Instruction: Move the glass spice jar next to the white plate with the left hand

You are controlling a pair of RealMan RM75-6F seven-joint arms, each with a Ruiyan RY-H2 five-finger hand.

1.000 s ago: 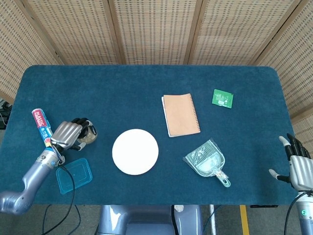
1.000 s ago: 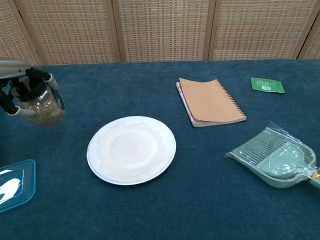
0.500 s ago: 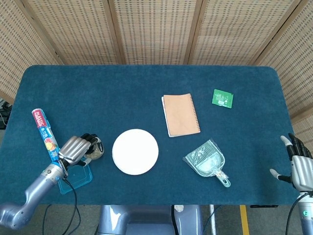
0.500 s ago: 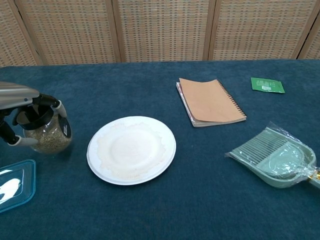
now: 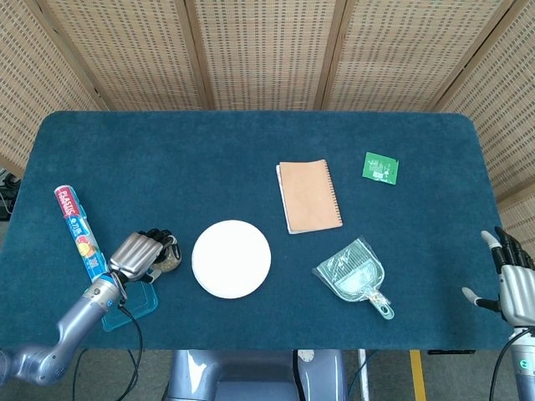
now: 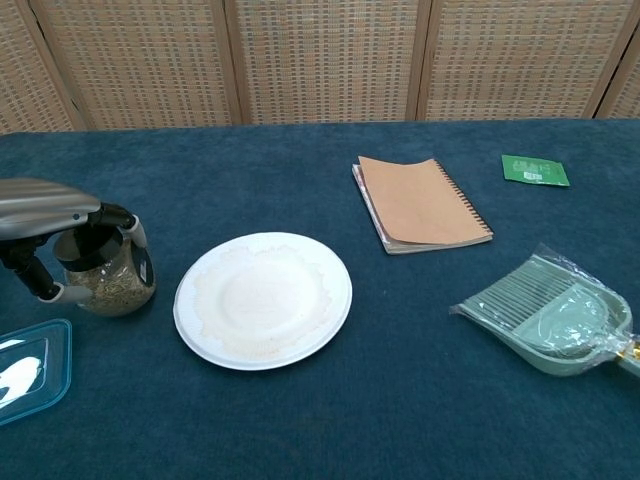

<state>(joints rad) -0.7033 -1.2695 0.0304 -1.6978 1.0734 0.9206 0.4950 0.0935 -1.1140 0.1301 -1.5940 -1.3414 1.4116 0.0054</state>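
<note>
Over that last second I carried the glass spice jar [image 6: 108, 279] down toward me until it sat on the worktop [image 6: 300, 420] just left of the white plate [image 6: 263, 299], my left robot hand [image 6: 45, 235] still grasping it (only the release remained, I judged).

Staged robot test room, counter [image 5: 251, 142] draped in blue felt, woven rattan screen panels [image 5: 259, 50] as backdrop, unrelated household items scattered about, cables hanging below the counter edge
</note>
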